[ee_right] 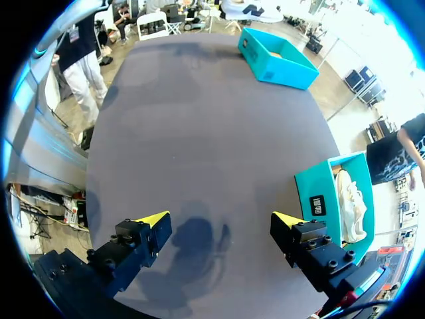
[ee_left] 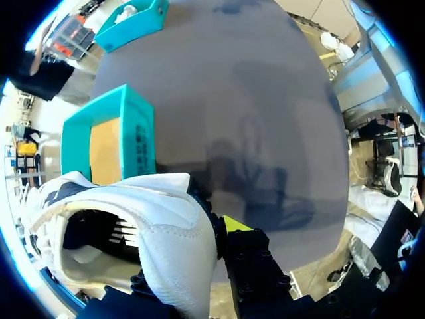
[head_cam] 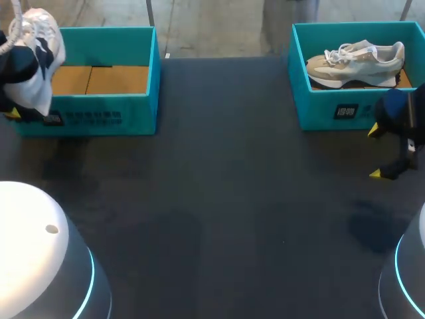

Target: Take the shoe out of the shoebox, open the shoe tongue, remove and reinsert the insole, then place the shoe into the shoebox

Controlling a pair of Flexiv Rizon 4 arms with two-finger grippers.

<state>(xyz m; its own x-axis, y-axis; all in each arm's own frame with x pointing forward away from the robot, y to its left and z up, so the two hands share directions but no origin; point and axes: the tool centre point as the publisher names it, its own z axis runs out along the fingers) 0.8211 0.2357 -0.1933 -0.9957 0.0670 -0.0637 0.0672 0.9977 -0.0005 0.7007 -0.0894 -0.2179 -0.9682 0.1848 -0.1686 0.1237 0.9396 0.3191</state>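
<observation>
dark table (head_cam: 219,199) — the widest surface, matt and near black, filling the head view. left arm base (head_cam: 33,252), a white dome with a pale blue ring, sits at 7 o'clock; right arm base (head_cam: 412,279) sits at 5 o'clock.

left box (head_cam: 139,113), teal and open-topped, stands at 10 o'clock on the table. its brown cardboard floor (head_cam: 99,80) is bare. right box (head_cam: 319,109), also teal, stands at 2 o'clock, well apart from the first.

white shoe (ee_left: 166,226), with navy panels, is out of the left box and held off the table at that box's 9 o'clock end. in the left wrist view its opening faces the camera and shows a dark lining. beige shoe (head_cam: 355,63) sits on its sole inside the right box, laces up, toe towards 9 o'clock.

left gripper (ee_left: 206,239) is closed on the white shoe. one yellow tip presses the shoe's outer wall, while the other finger is hidden by the shoe.

right gripper (ee_right: 219,222) hangs at 3 o'clock, just in front of the right box — its fingers are spread wide with nothing between them, over bare table and its own shadow.
</observation>
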